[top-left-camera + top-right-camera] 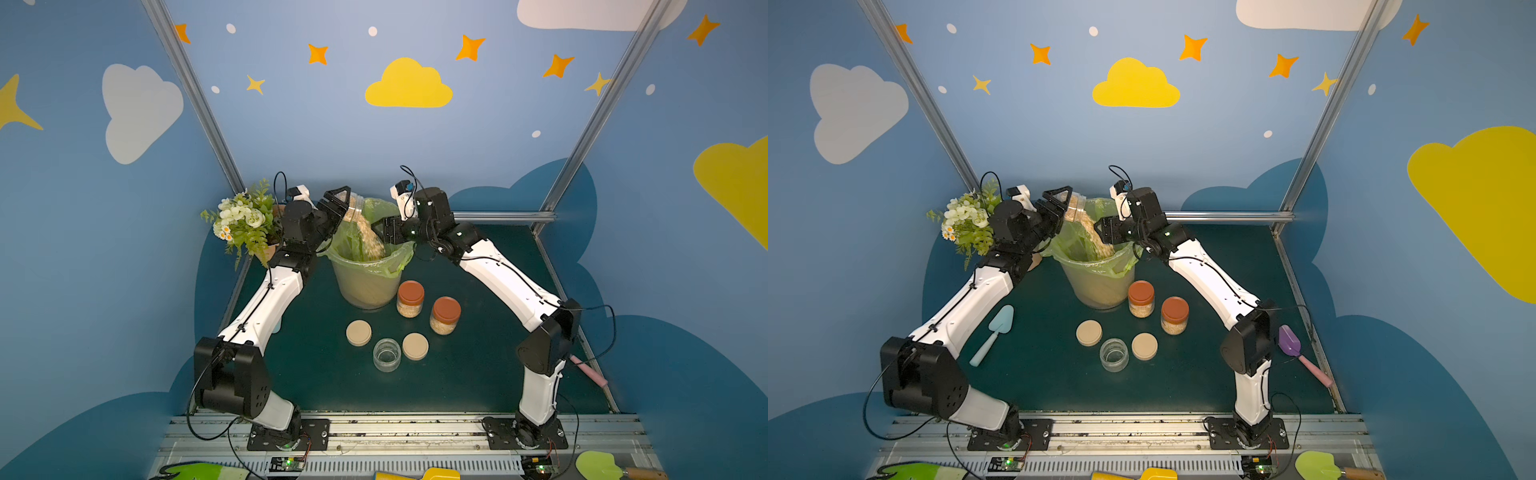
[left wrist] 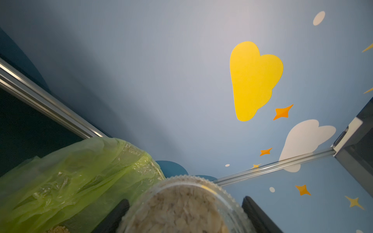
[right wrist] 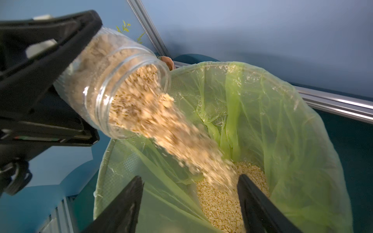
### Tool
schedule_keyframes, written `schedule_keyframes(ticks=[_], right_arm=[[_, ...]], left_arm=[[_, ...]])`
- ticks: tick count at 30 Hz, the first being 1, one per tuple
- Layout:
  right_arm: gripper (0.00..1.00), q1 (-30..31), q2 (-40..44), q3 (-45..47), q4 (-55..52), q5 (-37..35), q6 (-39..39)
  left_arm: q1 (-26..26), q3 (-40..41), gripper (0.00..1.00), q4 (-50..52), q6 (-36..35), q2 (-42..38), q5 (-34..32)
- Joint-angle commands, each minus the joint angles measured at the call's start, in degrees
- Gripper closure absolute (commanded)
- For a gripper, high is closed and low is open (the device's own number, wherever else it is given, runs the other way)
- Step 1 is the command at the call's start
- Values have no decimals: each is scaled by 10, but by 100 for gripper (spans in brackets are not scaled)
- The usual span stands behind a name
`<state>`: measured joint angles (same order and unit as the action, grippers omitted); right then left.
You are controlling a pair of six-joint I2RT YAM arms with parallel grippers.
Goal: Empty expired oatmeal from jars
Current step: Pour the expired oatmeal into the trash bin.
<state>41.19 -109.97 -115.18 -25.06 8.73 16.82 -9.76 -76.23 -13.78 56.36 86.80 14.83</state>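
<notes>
The dark green table carries a bin lined with a green bag and a flower pot at the far left. One orange-lidded jar stands just beside the bin, with a second orange-lidded jar near it. An empty open jar sits between two loose beige lids. A pale blue trowel lies at the left and a purple scoop at the right edge.

Both top views: taken from high at the front, angled down toward the back wall; whole table covered. Left wrist: set close behind the tilted jar, aimed upward. Right wrist: set close above the green-lined bin. Jar and bin shared by all.
</notes>
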Motion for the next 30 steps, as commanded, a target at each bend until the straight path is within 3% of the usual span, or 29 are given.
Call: schedule_keyframes(ticks=[1,10,16,24,30], right_arm=[[26,7,-9,-23,-35,-27,-52],[25,19,-12,-28,-34,-79,-123],[25,19,-6,-22,-37,-93,-126],[25,16,-1,-11,-41,-94,-126],[25,11,10,11,-33,-91,-112]], left_arm=[[2,-34,93,33,-87,-19,25],[0,-66,94,117,-212,-15,32],[-12,-102,94,163,-295,0,34],[-48,-201,95,310,-437,43,12],[-57,-210,96,331,-485,54,-22]])
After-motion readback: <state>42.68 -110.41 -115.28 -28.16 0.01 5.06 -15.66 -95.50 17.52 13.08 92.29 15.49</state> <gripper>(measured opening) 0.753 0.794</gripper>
